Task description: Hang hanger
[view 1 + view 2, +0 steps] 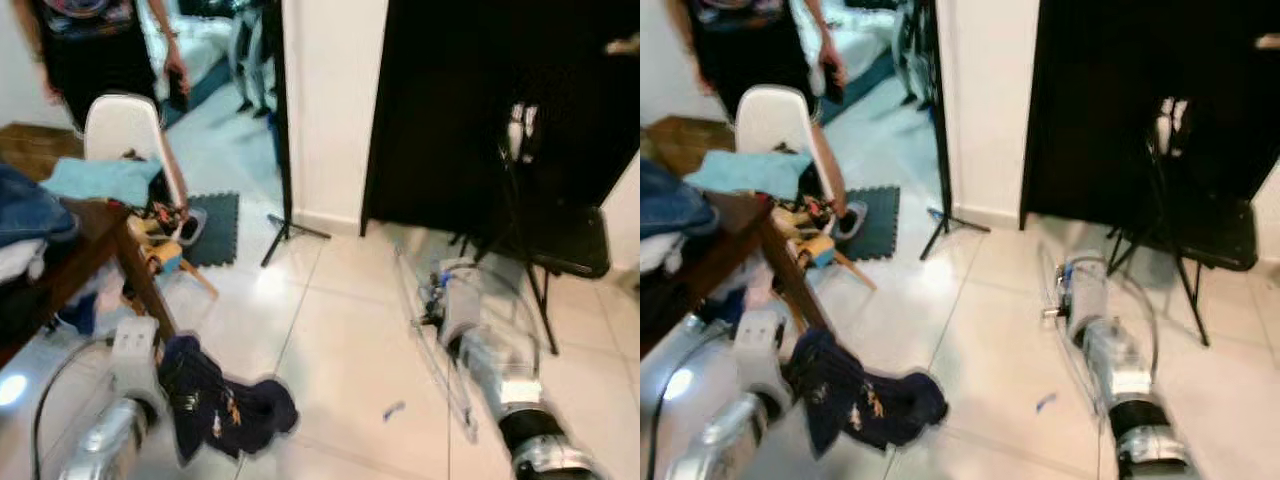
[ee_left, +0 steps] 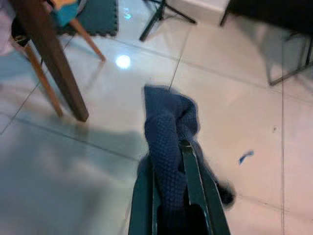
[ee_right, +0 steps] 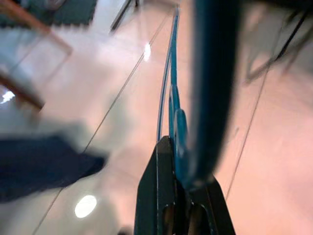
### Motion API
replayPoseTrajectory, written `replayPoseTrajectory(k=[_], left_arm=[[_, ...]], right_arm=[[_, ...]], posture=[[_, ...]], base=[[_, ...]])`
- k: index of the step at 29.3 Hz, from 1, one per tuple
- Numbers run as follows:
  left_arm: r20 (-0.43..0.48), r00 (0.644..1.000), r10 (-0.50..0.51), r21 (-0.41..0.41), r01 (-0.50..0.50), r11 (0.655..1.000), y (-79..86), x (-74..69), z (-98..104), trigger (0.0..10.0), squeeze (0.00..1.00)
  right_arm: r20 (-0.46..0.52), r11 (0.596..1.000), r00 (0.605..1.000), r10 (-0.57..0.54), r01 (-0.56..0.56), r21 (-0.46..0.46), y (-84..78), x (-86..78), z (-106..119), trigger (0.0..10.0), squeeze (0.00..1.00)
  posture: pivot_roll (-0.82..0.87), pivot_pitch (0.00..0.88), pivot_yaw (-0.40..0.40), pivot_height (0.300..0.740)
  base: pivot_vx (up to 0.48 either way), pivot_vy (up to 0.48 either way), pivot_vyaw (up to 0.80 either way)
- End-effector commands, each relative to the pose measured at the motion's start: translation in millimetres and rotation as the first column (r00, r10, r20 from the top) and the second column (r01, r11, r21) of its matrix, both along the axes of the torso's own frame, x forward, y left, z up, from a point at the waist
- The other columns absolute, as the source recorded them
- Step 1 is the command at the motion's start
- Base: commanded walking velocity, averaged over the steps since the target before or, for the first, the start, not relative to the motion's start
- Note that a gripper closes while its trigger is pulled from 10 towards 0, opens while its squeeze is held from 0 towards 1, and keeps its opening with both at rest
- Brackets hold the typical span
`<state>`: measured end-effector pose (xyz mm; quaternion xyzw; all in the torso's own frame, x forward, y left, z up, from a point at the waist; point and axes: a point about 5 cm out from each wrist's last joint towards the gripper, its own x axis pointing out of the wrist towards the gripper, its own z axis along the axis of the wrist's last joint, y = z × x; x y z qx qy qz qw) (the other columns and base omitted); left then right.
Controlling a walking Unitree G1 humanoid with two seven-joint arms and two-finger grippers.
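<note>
A blue hanger hangs low over the white tiled floor, held in my right gripper. In the right wrist view it is a thin bluish strip running away from the shut fingers. My left gripper is shut on a dark blue knit garment. That garment droops in a bunch from the left wrist, well above the floor beside the table leg.
A wooden table piled with clothes stands at the left, with a white chair and a person behind it. A black folding chair stands at the right before a dark opening. A tripod and a dark mat are near the white pillar.
</note>
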<state>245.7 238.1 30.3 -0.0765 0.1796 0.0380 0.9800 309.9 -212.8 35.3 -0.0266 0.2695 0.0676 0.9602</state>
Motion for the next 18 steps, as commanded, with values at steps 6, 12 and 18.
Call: replayPoseTrajectory(k=[6,12,18], left_arm=[[0.035,0.995,0.094,-0.051,-0.092,0.994,9.3,1.9,-0.1,10.0,0.0],[0.018,0.996,0.09,0.003,-0.09,0.996,-7.9,9.4,-14.3,10.0,0.0],[0.022,0.998,0.063,0.075,-0.064,0.995,-20.3,3.7,-19.2,10.0,0.0]], right_arm=[[0.014,1.0,1.0,-0.003,0.003,-0.021,-6.0,1.3,-1.5,10.0,0.0],[-0.015,0.997,1.0,-0.019,0.018,-0.074,-17.7,3.5,-4.9,10.0,0.0],[-0.004,0.992,1.0,-0.004,0.003,-0.123,-24.3,0.9,-6.0,10.0,0.0]], posture=[[-0.1,0.0,-0.02,0.74],[-0.1,0.0,-0.083,0.74],[-0.09,0.0,-0.085,0.74]], base=[[0.0,0.0,-0.79],[0.0,0.0,-0.79],[0.0,0.0,-0.78]])
